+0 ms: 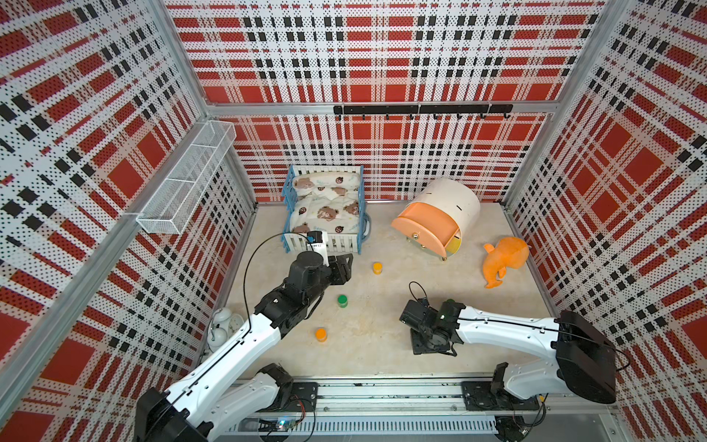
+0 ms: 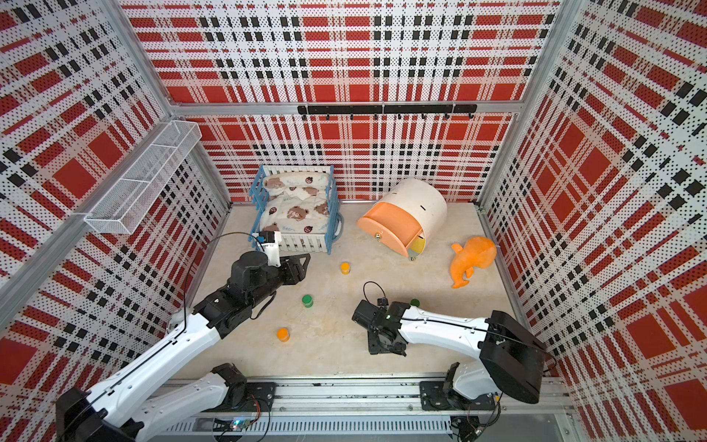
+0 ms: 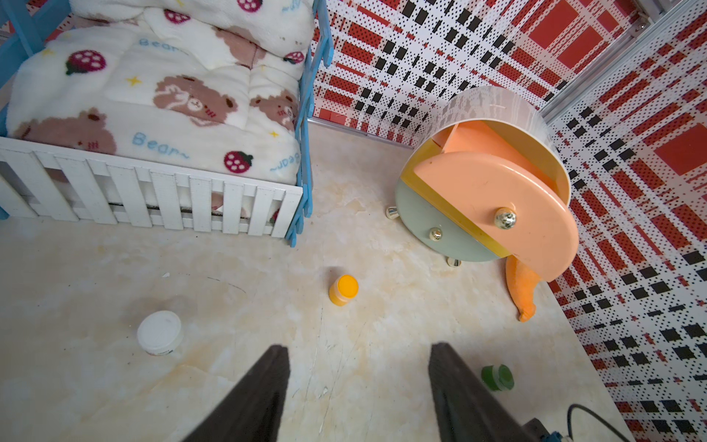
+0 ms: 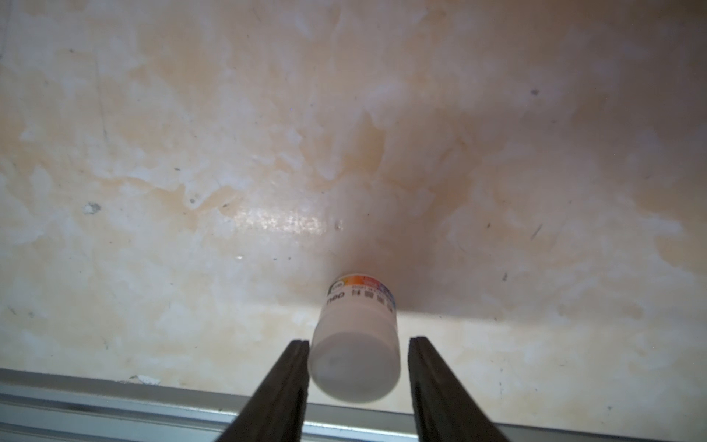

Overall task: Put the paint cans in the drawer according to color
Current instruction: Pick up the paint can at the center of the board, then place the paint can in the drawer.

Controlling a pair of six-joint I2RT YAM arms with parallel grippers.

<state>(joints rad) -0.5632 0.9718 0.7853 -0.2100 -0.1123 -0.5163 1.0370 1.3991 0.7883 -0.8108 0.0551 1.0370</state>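
Straddling a tiny white round plastic paint pot (image 4: 355, 363) low-centre in its wrist view, the right gripper (image 4: 358, 340) is closing its jaws, not yet pinching; a square squeeze comes next. Left gripper (image 3: 359, 347) jaws gape empty.

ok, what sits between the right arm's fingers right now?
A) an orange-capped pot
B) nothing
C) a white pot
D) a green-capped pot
C: the right wrist view shows a white paint pot between the right gripper's fingers, with a slim gap showing on one side.
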